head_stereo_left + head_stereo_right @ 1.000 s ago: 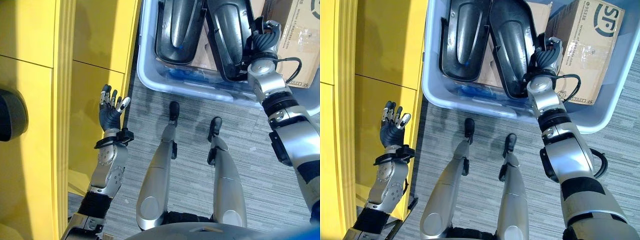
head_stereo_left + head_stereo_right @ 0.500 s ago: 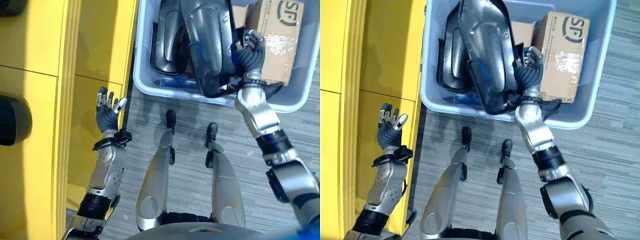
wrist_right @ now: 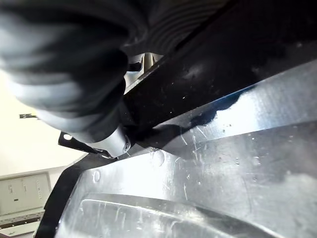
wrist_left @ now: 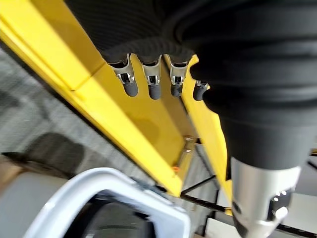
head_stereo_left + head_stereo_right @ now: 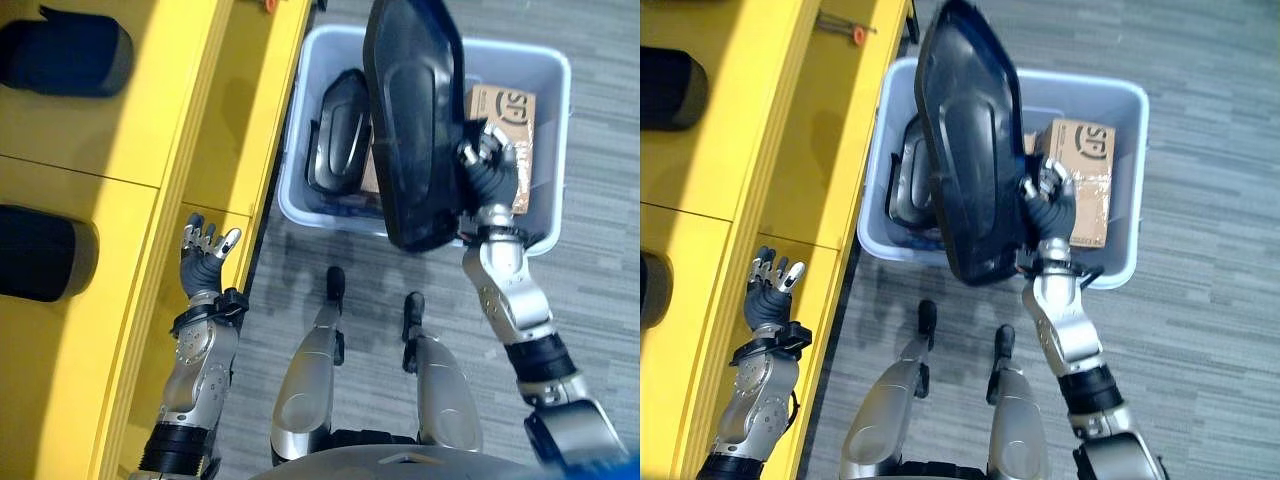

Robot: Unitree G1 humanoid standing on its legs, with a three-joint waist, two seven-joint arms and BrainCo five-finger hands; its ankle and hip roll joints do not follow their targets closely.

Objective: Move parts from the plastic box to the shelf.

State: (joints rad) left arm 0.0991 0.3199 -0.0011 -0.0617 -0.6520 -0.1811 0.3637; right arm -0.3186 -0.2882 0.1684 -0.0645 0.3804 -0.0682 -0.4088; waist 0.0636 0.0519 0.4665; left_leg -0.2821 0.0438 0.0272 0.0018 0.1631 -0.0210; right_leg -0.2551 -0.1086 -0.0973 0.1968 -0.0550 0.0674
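The right hand (image 5: 487, 178) grips a large black part (image 5: 415, 120) raised above the plastic box (image 5: 540, 70), where another black part (image 5: 336, 145) and a cardboard box (image 5: 505, 125) remain. The left hand (image 5: 202, 256) hangs open beside the yellow shelf (image 5: 130, 180), which already carries 2 dark parts (image 5: 70, 55).

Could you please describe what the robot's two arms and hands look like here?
Both arms are silver-grey metal shells with black ribbed bands at the joints. The left hand and right hand each have a dark ribbed cover over wrist and back, a black collar beneath, and silver fingers ending in dark tips.
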